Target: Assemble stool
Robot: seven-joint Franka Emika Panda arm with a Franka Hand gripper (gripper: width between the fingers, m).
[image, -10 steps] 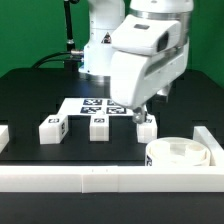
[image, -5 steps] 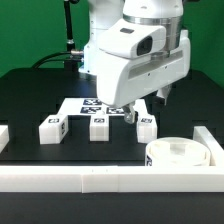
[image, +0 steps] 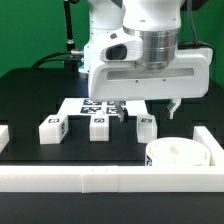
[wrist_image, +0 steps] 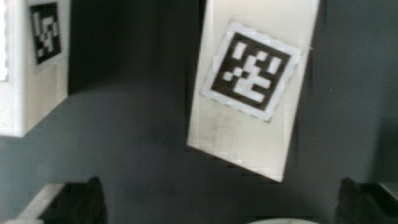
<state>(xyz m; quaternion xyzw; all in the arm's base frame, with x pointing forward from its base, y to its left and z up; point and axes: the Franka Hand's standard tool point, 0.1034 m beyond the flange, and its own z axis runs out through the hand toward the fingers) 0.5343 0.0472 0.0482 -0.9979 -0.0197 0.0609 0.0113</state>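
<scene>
Three white block legs with tags stand in a row on the black table: left leg (image: 52, 128), middle leg (image: 98, 127), right leg (image: 146, 127). The round white seat (image: 178, 155) lies at the front of the exterior view's right, in the corner of the rails. My gripper (image: 148, 111) hangs open and empty just above the right leg, one finger on each side of it. In the wrist view the gripper (wrist_image: 222, 205) is wide open; one tagged leg (wrist_image: 258, 85) lies between the dark fingertips (wrist_image: 71, 205), and another leg (wrist_image: 32, 60) is at the edge.
The marker board (image: 80, 104) lies behind the legs, partly hidden by the arm. Long white rails (image: 80, 178) border the front, with a short piece (image: 3, 136) at the exterior view's left and a cable (image: 55, 58) at the back.
The wrist has turned, so the fingers now spread left and right in the exterior view. The gripper has shifted over the right leg. The legs and seat have not moved.
</scene>
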